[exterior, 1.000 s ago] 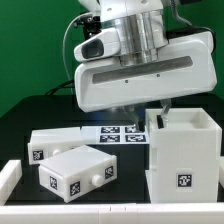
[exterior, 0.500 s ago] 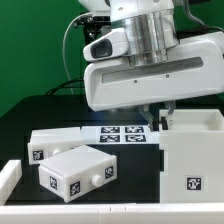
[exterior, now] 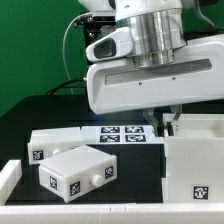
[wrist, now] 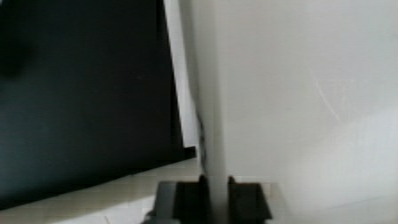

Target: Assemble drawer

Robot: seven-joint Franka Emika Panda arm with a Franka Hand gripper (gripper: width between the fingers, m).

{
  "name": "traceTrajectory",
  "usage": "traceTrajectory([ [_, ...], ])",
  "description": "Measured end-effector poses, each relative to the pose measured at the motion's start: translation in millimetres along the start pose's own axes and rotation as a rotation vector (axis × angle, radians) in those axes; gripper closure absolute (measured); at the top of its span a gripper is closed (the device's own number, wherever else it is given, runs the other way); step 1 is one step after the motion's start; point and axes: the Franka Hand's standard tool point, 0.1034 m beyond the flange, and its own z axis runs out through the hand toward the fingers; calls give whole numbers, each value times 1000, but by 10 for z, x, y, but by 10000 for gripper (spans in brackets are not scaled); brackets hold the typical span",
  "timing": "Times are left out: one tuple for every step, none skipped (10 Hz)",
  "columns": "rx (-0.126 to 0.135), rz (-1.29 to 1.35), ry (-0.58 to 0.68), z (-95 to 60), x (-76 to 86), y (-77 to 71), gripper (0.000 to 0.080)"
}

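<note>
The drawer's large open-topped casing [exterior: 196, 165] stands at the exterior view's right, partly cut off by the frame edge. My gripper [exterior: 165, 122] comes down on its near-left wall. In the wrist view the gripper [wrist: 215, 196] is shut on that thin white wall [wrist: 201, 90], one dark finger [wrist: 183, 200] on each side of it. Two smaller white trays [exterior: 55, 140] [exterior: 76, 172] with square tags lie on the black table at the exterior view's left.
The marker board [exterior: 122, 134] lies flat between the trays and the casing. A low white rail [exterior: 10, 178] borders the table at the front and left. The big white arm body [exterior: 150, 80] hangs over the middle. A green screen stands behind.
The gripper has closed on the casing wall. Arm and casing have shifted together toward the exterior view's right and nearer the camera. The trays have not moved.
</note>
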Motion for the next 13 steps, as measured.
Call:
traceTrajectory([
  [0, -16, 7, 3, 10, -12, 761],
  [-4, -32, 28, 7, 24, -28, 761],
  [-6, -46, 55, 9, 30, -36, 760],
  [-7, -47, 76, 10, 24, -34, 760],
  [-8, -63, 82, 11, 28, -39, 760],
  [-9, -70, 84, 10, 31, -37, 760],
  [-9, -69, 83, 10, 32, -31, 760],
  [-8, -68, 83, 12, 31, -33, 760],
  [-8, -68, 83, 12, 30, -33, 597],
  [-8, -67, 84, 1, 34, -31, 415],
  [-10, -85, 61, -82, 21, 15, 280],
  [-13, -125, 54, -242, 48, 111, 280],
  [-17, -169, 61, -378, 94, 239, 177],
])
